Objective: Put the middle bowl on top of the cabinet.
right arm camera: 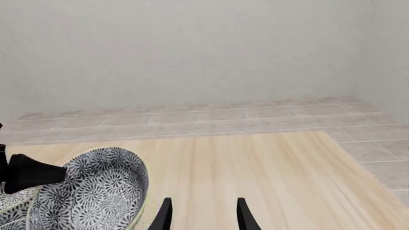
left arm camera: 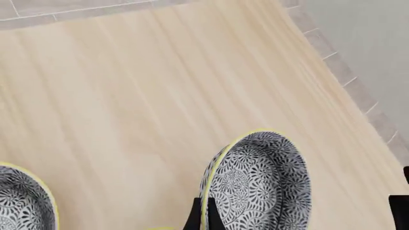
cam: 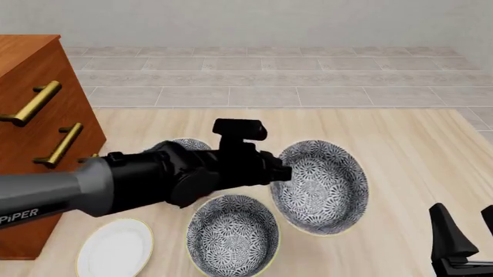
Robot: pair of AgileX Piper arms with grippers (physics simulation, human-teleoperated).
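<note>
Pale wooden tabletop under me as my left pincer (cam: pixel 283 172) lifts the middle bowl (cam: pixel 320 186) by its rim.

My fingers are nearly closed, one inside and one outside the yellow edge, so the bowl hangs tilted on its side, mouth toward the front camera; a rim pinch suits a bowl too wide to span. Just below my wrist sits a second bowl (cam: pixel 232 234), a third (cam: pixel 189 144) lies mostly hidden behind my arm. Well off to my left stands the cabinet (cam: pixel 34 121), its left side cut off. My right pincer (cam: pixel 462 234) waits open, empty.
</note>
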